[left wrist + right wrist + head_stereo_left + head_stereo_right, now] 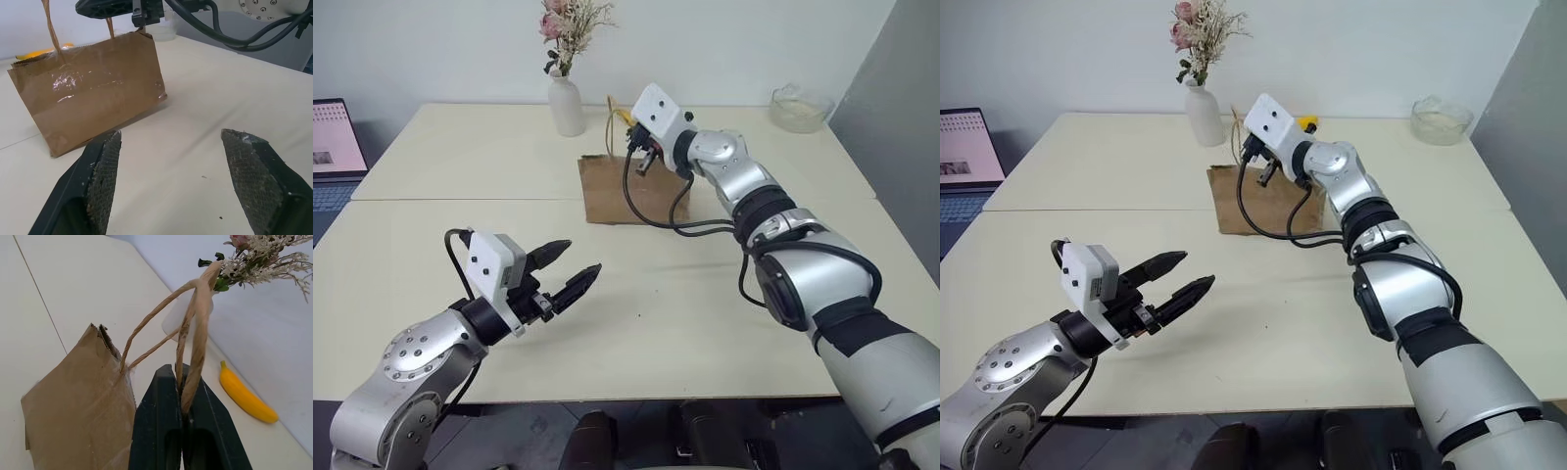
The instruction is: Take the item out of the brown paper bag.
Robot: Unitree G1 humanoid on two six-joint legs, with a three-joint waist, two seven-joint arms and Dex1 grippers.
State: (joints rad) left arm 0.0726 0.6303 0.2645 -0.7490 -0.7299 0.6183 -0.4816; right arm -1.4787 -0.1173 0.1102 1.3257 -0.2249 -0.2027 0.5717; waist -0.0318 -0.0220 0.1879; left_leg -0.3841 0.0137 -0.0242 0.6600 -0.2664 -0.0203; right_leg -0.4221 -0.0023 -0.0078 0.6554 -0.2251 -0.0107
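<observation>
The right claw (180, 396) is clamped on a cord handle (195, 333) of the brown paper bag (631, 191), which stands upright on the counter (705, 294) near the vase (566, 103). The left claw (570, 269) hovers wide, holding nothing, well apart from the bag

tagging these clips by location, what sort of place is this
Probably an office or lab room set up for robot trials: plain cream tables against a bare wall, a laptop at the edge, and a white vase of dried flowers beside a paper bag.
</observation>
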